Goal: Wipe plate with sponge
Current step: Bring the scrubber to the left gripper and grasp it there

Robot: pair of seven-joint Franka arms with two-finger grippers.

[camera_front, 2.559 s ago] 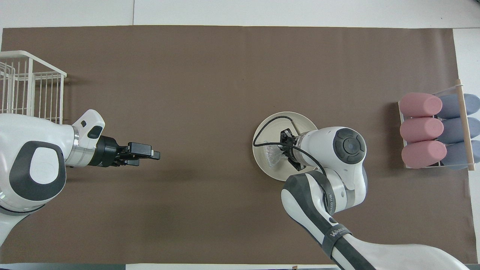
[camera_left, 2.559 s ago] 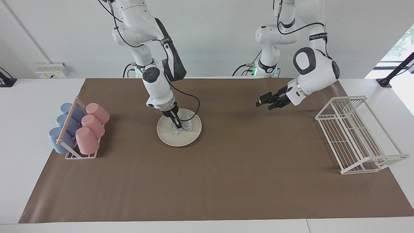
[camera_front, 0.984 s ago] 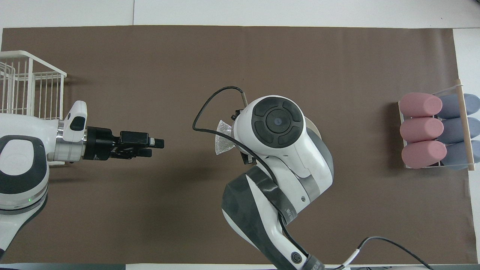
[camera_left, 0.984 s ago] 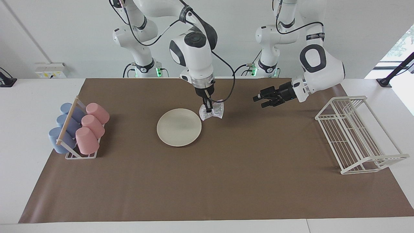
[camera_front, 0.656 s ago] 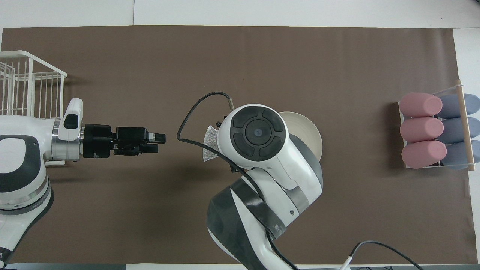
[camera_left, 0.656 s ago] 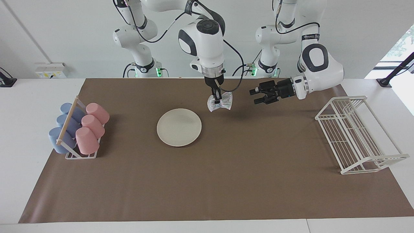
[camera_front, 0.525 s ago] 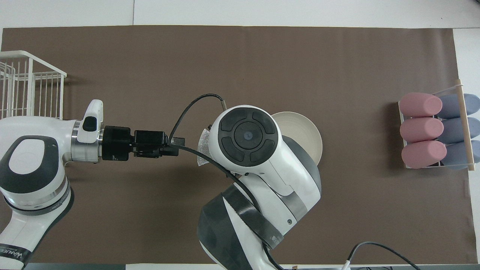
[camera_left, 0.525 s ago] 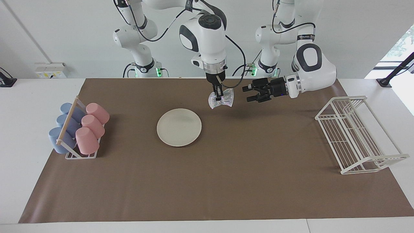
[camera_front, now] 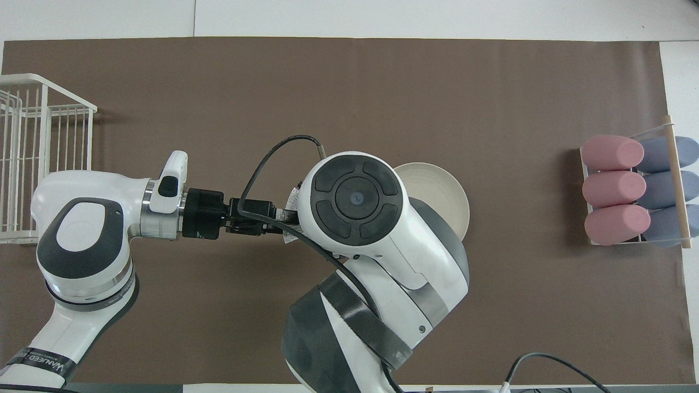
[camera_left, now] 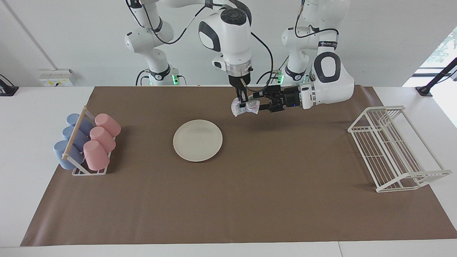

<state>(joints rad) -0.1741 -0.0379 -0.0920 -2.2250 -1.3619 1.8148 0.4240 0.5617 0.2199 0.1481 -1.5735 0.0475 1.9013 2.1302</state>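
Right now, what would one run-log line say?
right tool: shut on sponge, raised over mat | left tool: open beside sponge | plate: bare on mat

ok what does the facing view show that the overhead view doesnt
Only the facing view shows the right gripper pinching the sponge up in the air, and the open left gripper reaching its edge. Only the overhead view shows the right arm covering part of the plate. Both show the plate bare on the mat, the cup rack and the wire rack.
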